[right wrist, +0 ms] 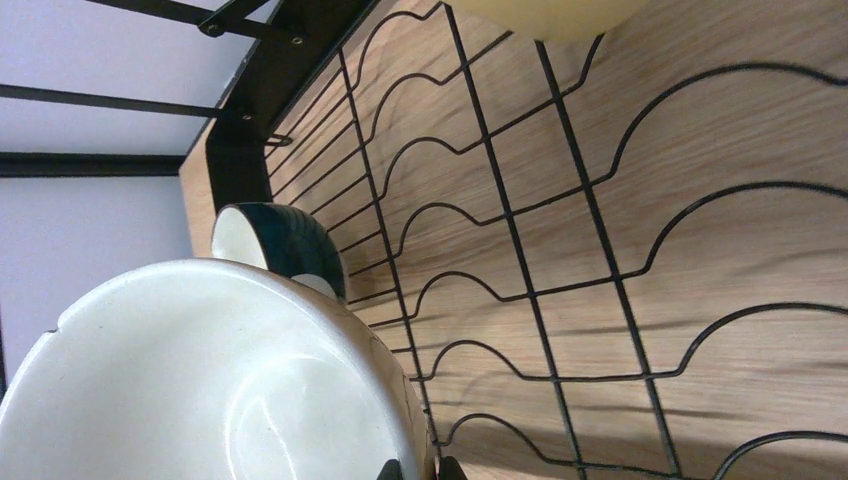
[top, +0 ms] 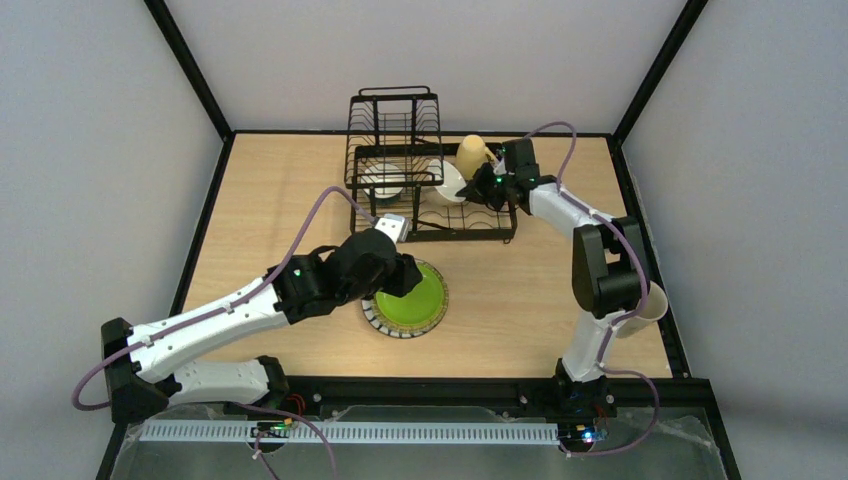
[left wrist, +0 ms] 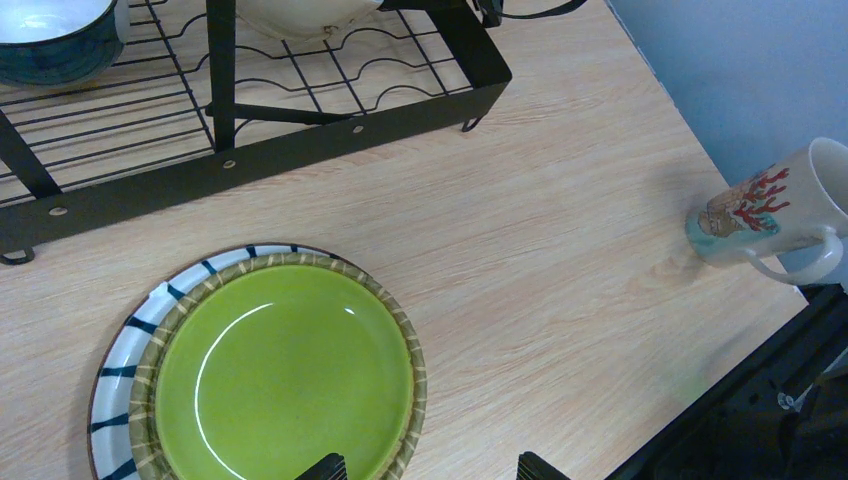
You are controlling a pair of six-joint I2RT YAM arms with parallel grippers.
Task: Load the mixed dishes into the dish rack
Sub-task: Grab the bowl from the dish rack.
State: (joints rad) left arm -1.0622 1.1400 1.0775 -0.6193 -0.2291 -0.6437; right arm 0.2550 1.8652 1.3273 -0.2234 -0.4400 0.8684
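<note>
The green plate [top: 412, 303] with a striped rim lies flat on the table in front of the black dish rack [top: 432, 160]. My left gripper [top: 404, 280] hovers open over the plate's near edge; in the left wrist view [left wrist: 430, 470] one finger is over the plate [left wrist: 280, 370] and the other over bare wood, with the rim between them. My right gripper [top: 487, 187] is shut on the rim of the white bowl [top: 450, 182], held tilted over the rack's flat tray [right wrist: 560, 300]; the bowl [right wrist: 200, 380] fills the right wrist view's lower left. The blue-outside bowl [top: 388, 187] sits in the tray. The yellow mug [top: 473, 155] stands beside my right gripper.
The cream mug [top: 645, 305], with a red coral print [left wrist: 770, 215], stands upright at the table's right edge, behind the right arm's elbow. The rack's tall basket tier [top: 394, 125] rises at the back left. A black frame rail [top: 450, 385] runs along the near edge.
</note>
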